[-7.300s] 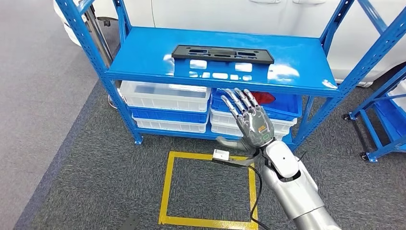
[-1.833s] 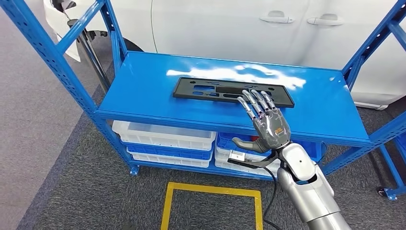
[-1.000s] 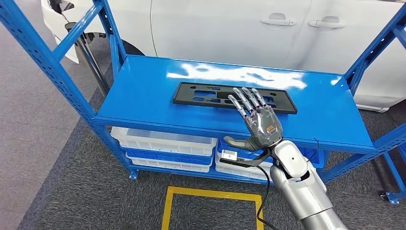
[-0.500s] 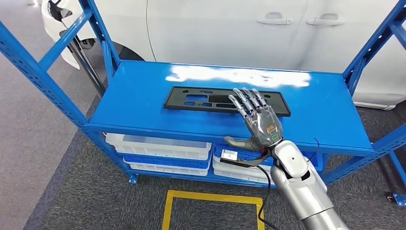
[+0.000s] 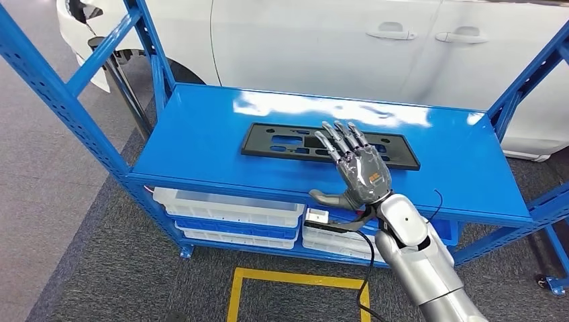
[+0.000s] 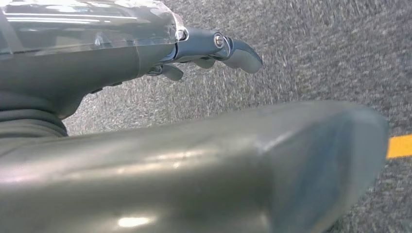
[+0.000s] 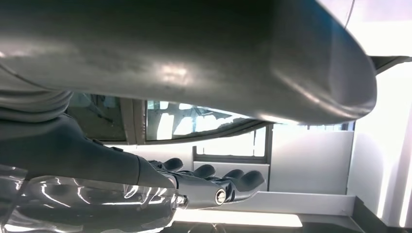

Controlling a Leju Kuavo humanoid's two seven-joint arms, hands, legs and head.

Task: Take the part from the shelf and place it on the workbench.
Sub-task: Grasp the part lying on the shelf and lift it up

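Observation:
The part, a long flat black plate point(image 5: 295, 142) with cut-outs, lies on the top board of the blue shelf point(image 5: 201, 134). My right hand point(image 5: 354, 170) is raised in front of the shelf's front edge, fingers straight and spread, their tips over the plate's right half; I cannot tell if they touch it. It holds nothing. In the right wrist view the right hand point(image 7: 145, 191) has its fingers stretched out side by side. In the left wrist view my left hand point(image 6: 145, 46) hangs over grey carpet with nothing in it, fingers slightly bent.
White and blue bins point(image 5: 231, 213) fill the shelf's lower levels. A white car point(image 5: 335, 47) stands right behind the shelf. Yellow floor tape point(image 5: 295, 282) marks a square on the carpet in front. Blue uprights point(image 5: 60, 87) frame the shelf's left and right ends.
The camera has come closer to the shelf and shifted a little. My right hand has stayed at about the same height, still holding nothing.

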